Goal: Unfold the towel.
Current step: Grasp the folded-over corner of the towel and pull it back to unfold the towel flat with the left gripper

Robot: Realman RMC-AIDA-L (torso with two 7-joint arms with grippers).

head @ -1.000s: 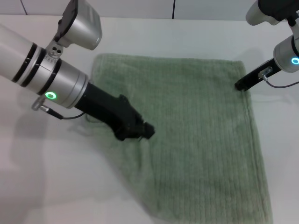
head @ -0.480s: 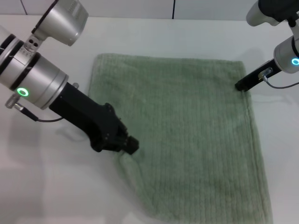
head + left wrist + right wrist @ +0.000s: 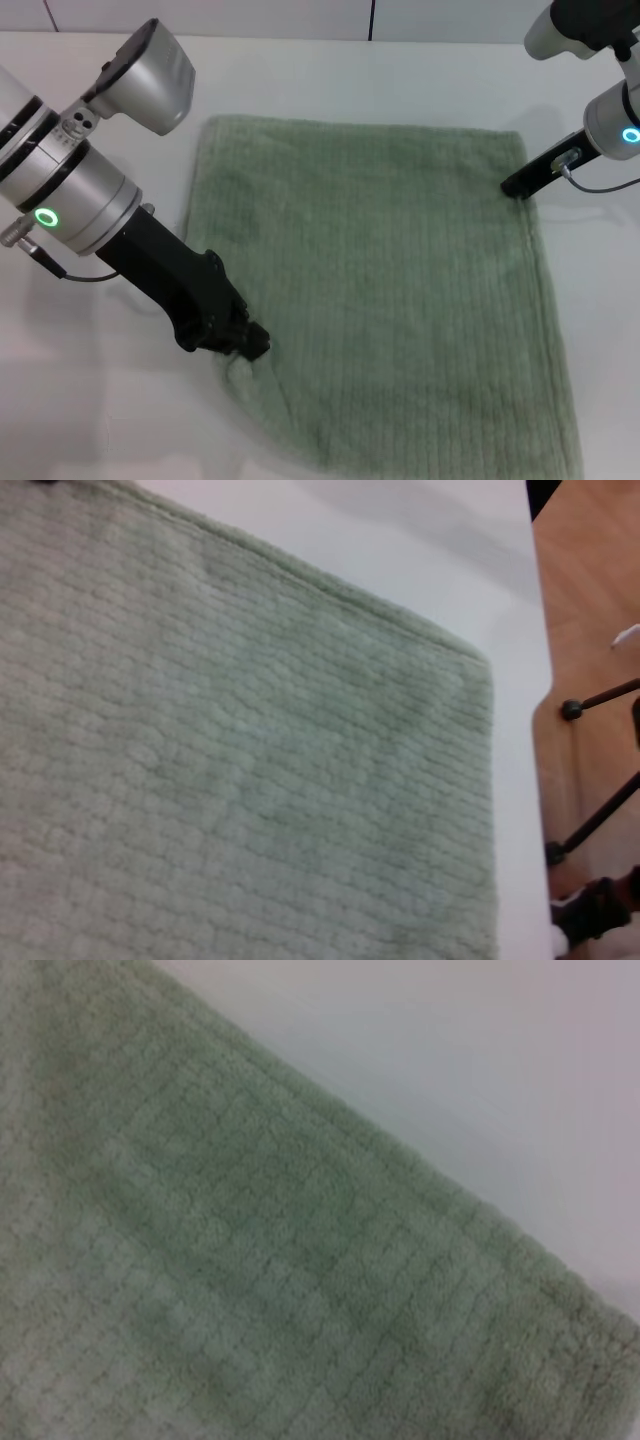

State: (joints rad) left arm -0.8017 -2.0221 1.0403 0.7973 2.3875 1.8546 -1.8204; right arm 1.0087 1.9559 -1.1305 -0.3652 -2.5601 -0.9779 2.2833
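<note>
Left hand sits at the near left corner of the towel, where the cloth bunches up against its tip; whether its fingers are apart or pinching the fabric I cannot tell. On the white table the towel lies spread out and nearly flat, its far edge straight. Only that near left corner looks rumpled and pulled inward. The right hand rests at the far right corner, perhaps pinning it, though its fingers are hidden too. The unfolding seems almost finished: what remains, I judge, is drawing the near left corner outward and smoothing it.
</note>
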